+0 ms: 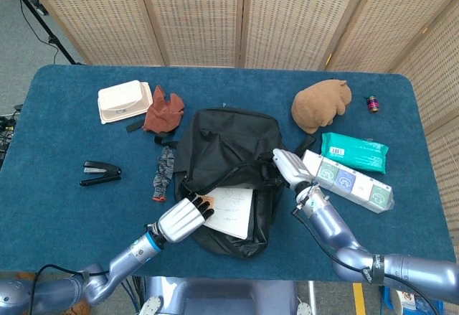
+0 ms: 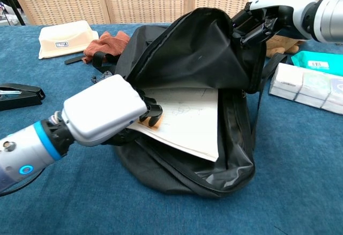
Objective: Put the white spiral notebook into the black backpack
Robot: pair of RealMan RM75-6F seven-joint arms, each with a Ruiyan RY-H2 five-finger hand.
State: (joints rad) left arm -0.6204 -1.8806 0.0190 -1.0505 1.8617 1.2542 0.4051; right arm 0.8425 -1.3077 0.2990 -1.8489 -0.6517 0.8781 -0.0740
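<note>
We see the notebook point(image 2: 185, 118) as a white sheaf with faint pencil marks on its top page, lying slanted in the open mouth of the backpack point(image 2: 198, 53), its upper part under the raised flap. The left hand point(image 2: 110, 109) grips its near corner, fingers curled over the page. The right hand point(image 2: 262, 18) pinches the flap's edge and holds it up (the chest view shows this plainly; from the head view the grip is hard to make out). Only the head view shows the whole brown plush toy point(image 1: 321, 104) and the whole stapler point(image 1: 100, 172) on the table point(image 1: 57, 135).
</note>
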